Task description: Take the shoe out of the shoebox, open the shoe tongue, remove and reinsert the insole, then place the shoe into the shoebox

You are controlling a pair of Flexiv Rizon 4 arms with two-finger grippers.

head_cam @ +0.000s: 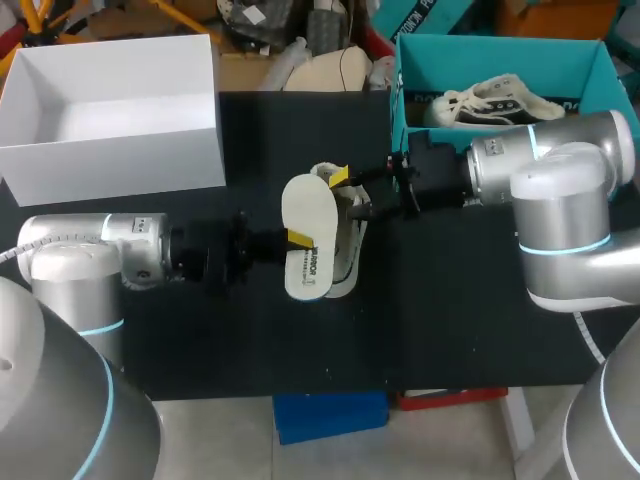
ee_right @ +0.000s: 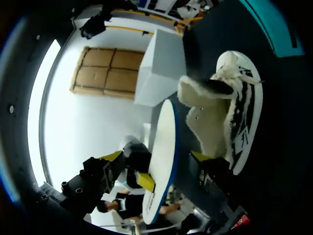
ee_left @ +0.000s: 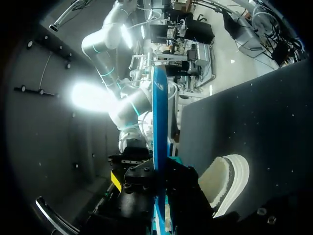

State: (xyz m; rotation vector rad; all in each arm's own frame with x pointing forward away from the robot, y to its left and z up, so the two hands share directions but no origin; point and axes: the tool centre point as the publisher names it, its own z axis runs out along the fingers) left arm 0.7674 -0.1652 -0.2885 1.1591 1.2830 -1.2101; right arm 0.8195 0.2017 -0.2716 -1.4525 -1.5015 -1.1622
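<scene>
Clamping insole (head_cam: pixel 305 215) in left gripper (head_cam: pixel 298 240) | right gripper (head_cam: pixel 350 195) at shoe (head_cam: pixel 346 255), grip unclear | black table (head_cam: pixel 450 300)

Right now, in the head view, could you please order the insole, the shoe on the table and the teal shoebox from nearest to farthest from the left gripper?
1. insole: gripped by the left gripper itself, mid-table.
2. shoe: lying on the table, right beside the insole on its right.
3. teal shoebox: at the far right corner.
</scene>
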